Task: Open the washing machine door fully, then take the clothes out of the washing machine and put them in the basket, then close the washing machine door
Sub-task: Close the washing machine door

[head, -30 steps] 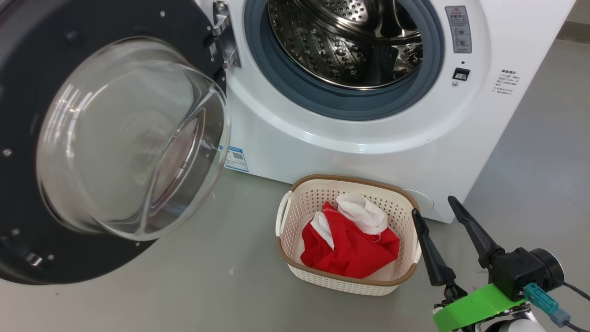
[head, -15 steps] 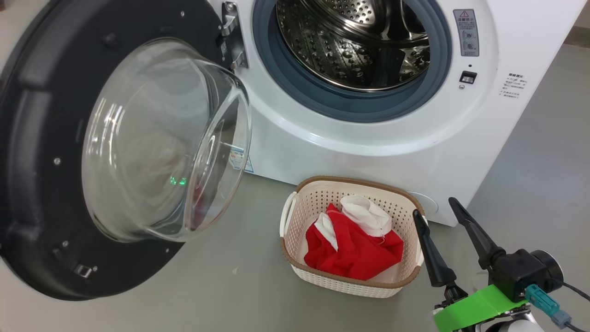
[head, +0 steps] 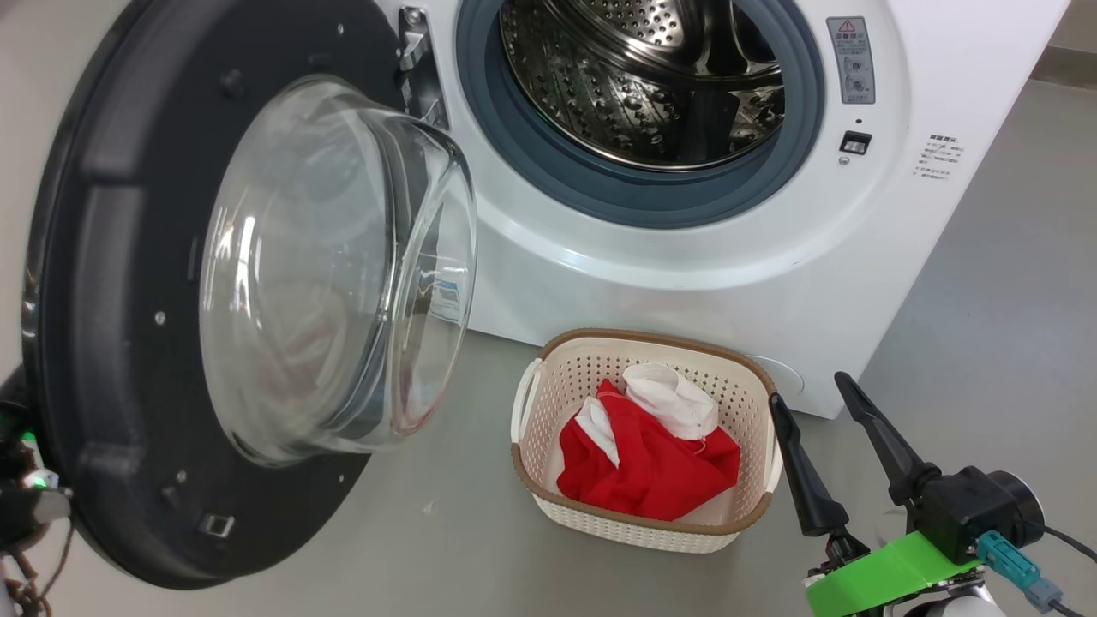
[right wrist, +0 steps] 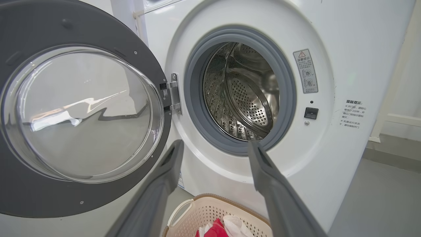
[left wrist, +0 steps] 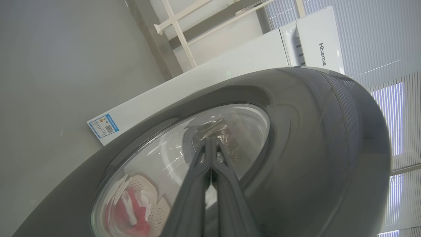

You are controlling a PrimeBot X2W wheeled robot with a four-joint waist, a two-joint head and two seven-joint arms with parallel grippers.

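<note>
One door: far left, swung out from the machine on one hinge. Black rim and glass bowl face the head camera. The machine's mouth stands uncovered.
Left gripper: fingers pressed together, nothing between them.
Door to left gripper: in the left wrist view the door's outer face lies straight ahead of the fingertips, which sit over the window. Contact cannot be told.
Machine: one, white, centre. One grey ring runs round one steel drum. One blue label sits low on the front, toward the hinge side.
Basket: one, on the floor, just before the machine's front. It is right of the door's glass bowl and apart from it.
Clothes: inside the basket. One red heap with two white patches on it. Whether the patches are one piece cannot be told.
Right gripper: lower right, fingers spread wide and holding nothing, pointing up toward the machine.
Basket to right gripper: just left of it. The nearer finger crosses the basket's right rim in the head view, touching or not cannot be told. In the right wrist view the basket lies low between the two fingers.
Clothes to right gripper: left of the fingertips, apart.
Grippers counted: two.
</note>
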